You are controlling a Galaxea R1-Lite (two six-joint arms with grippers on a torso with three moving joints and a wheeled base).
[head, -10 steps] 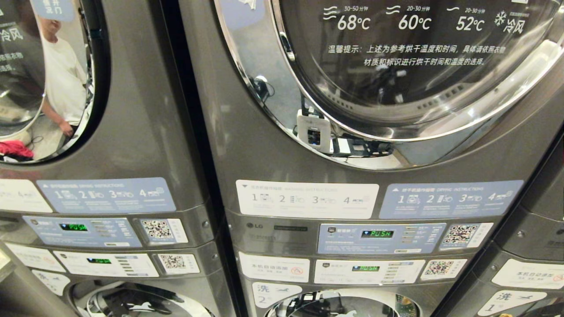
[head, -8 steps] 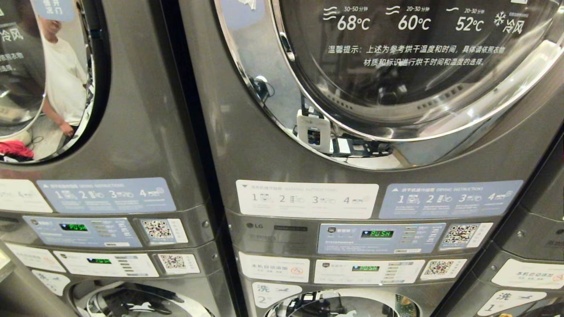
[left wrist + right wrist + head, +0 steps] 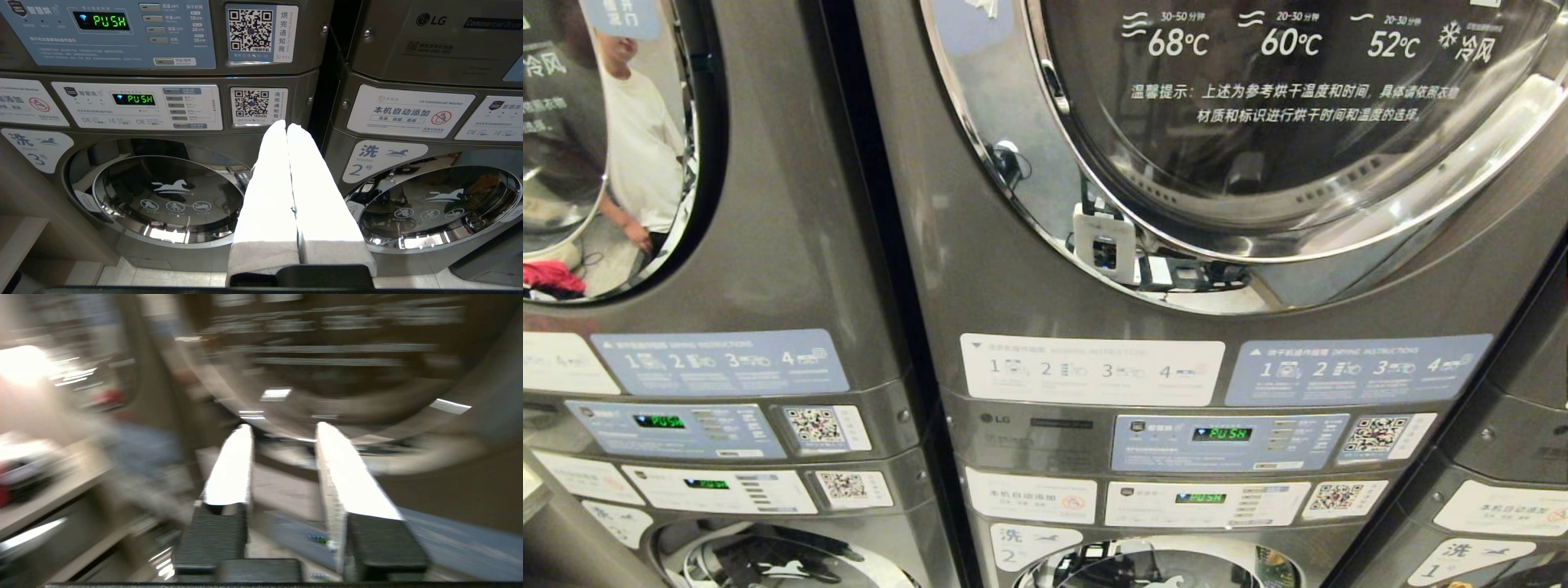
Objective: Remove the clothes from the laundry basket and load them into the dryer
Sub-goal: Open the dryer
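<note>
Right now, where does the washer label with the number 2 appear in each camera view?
Head view: the washer label sits at the bottom edge, slightly left of centre.
Left wrist view: the washer label is right of centre, above the right-hand round door.
Right wrist view: not in it.
Shared landmark: LG logo, also in the left wrist view.

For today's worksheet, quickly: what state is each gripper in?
Left gripper: shut, holding nothing.
Right gripper: open, holding nothing.
</note>
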